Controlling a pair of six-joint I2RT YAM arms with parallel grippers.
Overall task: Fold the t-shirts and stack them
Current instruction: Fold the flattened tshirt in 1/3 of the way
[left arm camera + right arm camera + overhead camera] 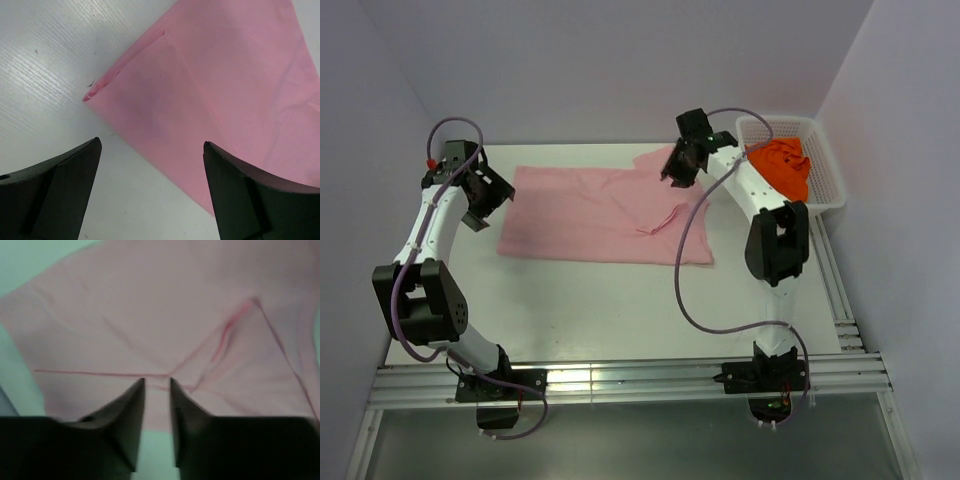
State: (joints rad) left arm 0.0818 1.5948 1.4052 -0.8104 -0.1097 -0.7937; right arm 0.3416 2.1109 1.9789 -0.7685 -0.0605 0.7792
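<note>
The pale pink t-shirt (600,215) lies spread flat across the middle of the white table, with one fold near its right side. My left gripper (485,203) hovers at the shirt's left edge. In the left wrist view it (152,145) is wide open and empty over a corner of the pink shirt (215,90). My right gripper (678,170) is over the shirt's far right sleeve. In the right wrist view it (157,382) has a narrow gap between its fingers and holds nothing above the pink cloth (150,315). The bright orange t-shirt (782,165) lies crumpled in a basket.
A white plastic basket (830,165) stands at the far right corner of the table (570,310) and holds the orange shirt. Grey walls close in the left, back and right. Aluminium rails (620,380) run along the near edge by the arm bases.
</note>
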